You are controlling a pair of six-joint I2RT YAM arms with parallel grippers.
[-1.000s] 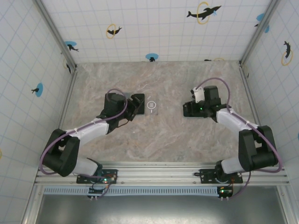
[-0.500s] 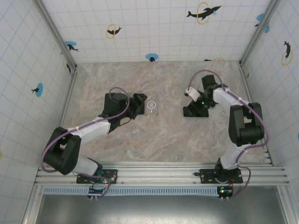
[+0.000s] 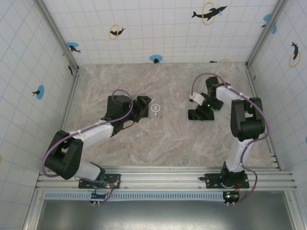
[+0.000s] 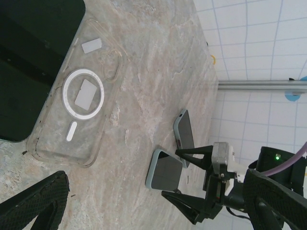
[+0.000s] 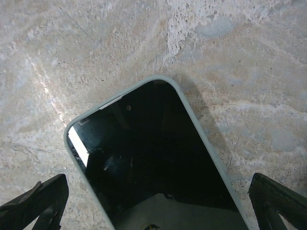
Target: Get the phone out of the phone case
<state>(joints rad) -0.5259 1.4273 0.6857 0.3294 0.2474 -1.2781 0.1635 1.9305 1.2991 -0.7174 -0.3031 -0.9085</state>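
The marbled tabletop carries everything. The top view sets the arms apart on it, the left gripper left of centre and the right gripper right of centre, each over a dark slab too small there to make out. The right wrist view gives the detail: a phone lies flat with its dark screen up, seated in a pale green case whose rounded rim wraps its top corners. That gripper's fingers stand spread at either side of the phone's lower part, not touching it. The left wrist view shows this phone from across the tabletop, flat below the right gripper's parted fingers. A second pale-rimmed slab tilts just beyond it, and I cannot tell what it is. Nearer, the same view shows a black phone at the edge of a clear case; whether they touch I cannot tell. The clear case lies flat and shows a white ring and small pale patches. The left gripper's fingers stand wide apart holding nothing, with the clear case just ahead of them.
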